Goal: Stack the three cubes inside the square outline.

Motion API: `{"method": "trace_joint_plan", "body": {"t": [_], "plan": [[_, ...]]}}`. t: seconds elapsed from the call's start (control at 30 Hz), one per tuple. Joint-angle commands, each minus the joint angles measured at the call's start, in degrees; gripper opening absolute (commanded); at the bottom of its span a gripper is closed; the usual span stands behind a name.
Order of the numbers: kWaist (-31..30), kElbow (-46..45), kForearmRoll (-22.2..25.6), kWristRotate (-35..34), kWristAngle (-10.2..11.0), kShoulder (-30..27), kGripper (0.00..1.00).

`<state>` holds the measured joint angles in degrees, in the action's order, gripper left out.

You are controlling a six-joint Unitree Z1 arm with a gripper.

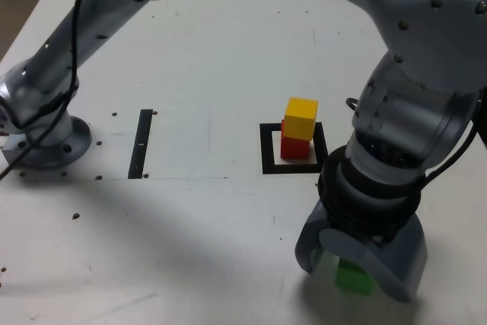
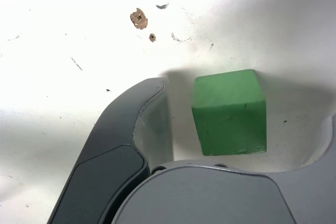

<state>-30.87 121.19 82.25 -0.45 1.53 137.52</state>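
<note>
On the white tabletop, the square outline is already holding the red cube, with the yellow cube sitting on top. Right of the outline and nearer the camera, the gripper is straddling the green cube, jaws apart, not gripping; it is waiting to be stacked.
</note>
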Motion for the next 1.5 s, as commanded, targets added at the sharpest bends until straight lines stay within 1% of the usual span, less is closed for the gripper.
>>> {"method": "trace_joint_plan", "body": {"t": [0.0, 0.13, 0.27, 0.37, 0.5, 0.57, 0.6, 0.67, 0.97, 1.17, 1.27, 1.47], "plan": [[0.16, 0.38, 0.12, 0.08, -0.20, 0.74, 0.93], [0.20, 0.71, 0.09, -0.05, -0.37, 1.18, 0.88], [0.31, 1.14, 0.59, -0.18, -0.55, 1.62, 0.77], [0.38, 1.19, 0.96, -0.44, -0.59, 1.75, 0.64], [0.39, 1.23, 0.96, -0.88, -0.48, 1.76, 0.38], [0.39, 1.30, 0.84, -0.96, -0.42, 1.78, 0.29], [0.40, 1.33, 0.78, -0.96, -0.39, 1.78, 0.26], [0.41, 1.37, 0.72, -0.95, -0.40, 1.78, 0.24], [0.41, 1.41, 0.81, -0.87, -0.49, 1.62, 0.24], [0.39, 1.14, 1.32, -0.67, -0.03, 0.66, 0.24], [0.38, 0.60, 2.39, -0.28, 0.64, -0.95, 0.24], [0.77, -2.99, 4.50, 1.10, 2.62, -7.14, 0.24]]}}
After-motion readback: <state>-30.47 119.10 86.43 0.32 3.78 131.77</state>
